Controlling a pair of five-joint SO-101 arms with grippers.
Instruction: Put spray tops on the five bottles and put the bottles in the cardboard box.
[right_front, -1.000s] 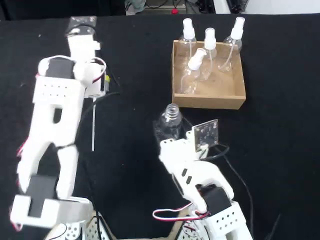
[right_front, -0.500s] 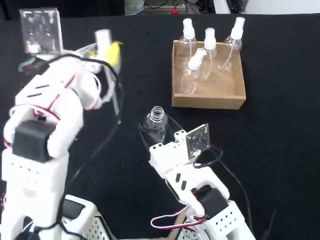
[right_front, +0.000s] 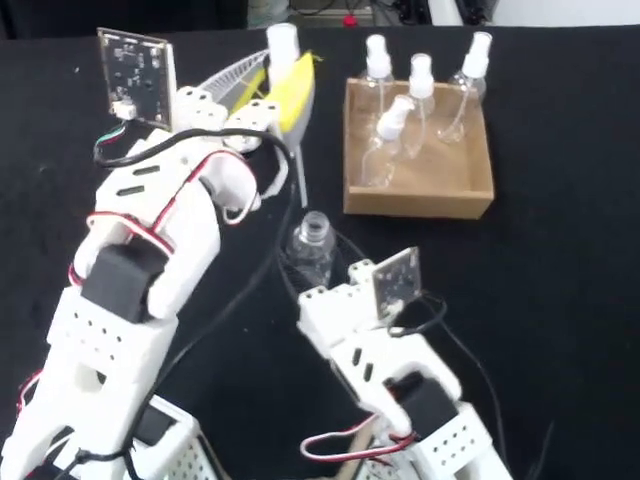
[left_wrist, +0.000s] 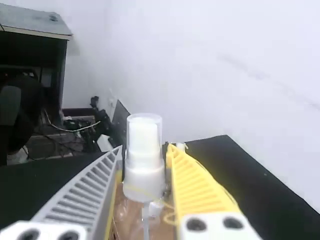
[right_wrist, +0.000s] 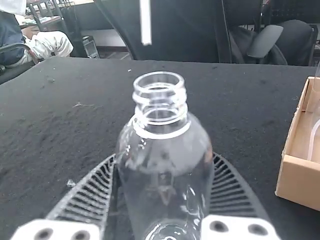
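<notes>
My left gripper (right_front: 278, 75) (left_wrist: 144, 175) is raised above the table, shut on a white spray top (right_front: 282, 45) (left_wrist: 144, 157) whose thin tube (right_front: 299, 180) hangs down just above and behind the open bottle. A clear, uncapped bottle (right_front: 312, 248) (right_wrist: 162, 165) stands upright in my right gripper (right_front: 308, 275) (right_wrist: 160, 200), which is shut on its body. The tube's end (right_wrist: 145, 22) shows above and behind the bottle's mouth. The cardboard box (right_front: 418, 196) at the back right holds several clear bottles with white spray tops (right_front: 395, 140).
The black table cloth (right_front: 560, 260) is bare to the right of the box and in front of it. The box's near corner (right_wrist: 300, 150) lies close beside the held bottle. Cables (right_front: 470, 350) trail over the table from the right arm.
My left arm has swung toward the middle with the spray top, bringing its tube close over the bottle. The right gripper and its bottle have barely shifted.
</notes>
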